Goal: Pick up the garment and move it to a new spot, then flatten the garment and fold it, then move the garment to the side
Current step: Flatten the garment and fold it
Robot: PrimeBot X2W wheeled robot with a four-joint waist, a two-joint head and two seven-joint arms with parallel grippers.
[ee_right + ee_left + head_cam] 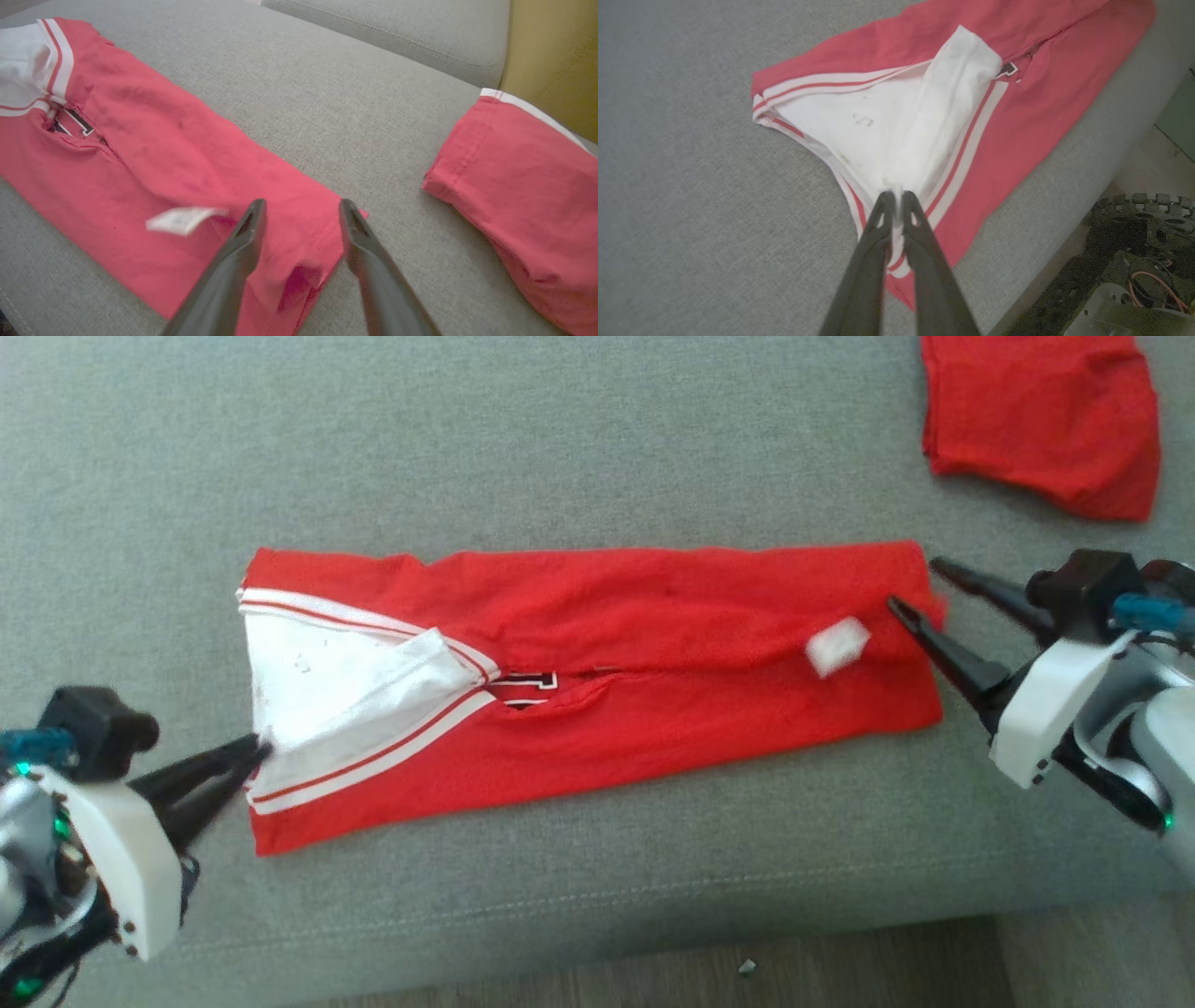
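The red jersey [653, 644] lies folded into a long narrow band across the middle of the grey sofa cushion [560, 448], running from my left to my right in the head view. Its left end shows a white sleeve [345, 695] edged with red-and-white striped trim. A small white label [837, 646] sits on top near the right end; any print on it is too blurred for me to read. Black-and-white lettering [527, 688] peeks out at the central fold, mostly hidden, so I cannot read it either. My left gripper [252, 756] is closed tight, pinching the white fabric at the jersey's left edge. My right gripper [912, 583] is at the jersey's right end with its fingers spread apart; a bunched corner of red cloth lies between them, but they clamp nothing. A second folded red garment [1041, 420] with a white stripe rests well apart, towards the far right of the cushion.
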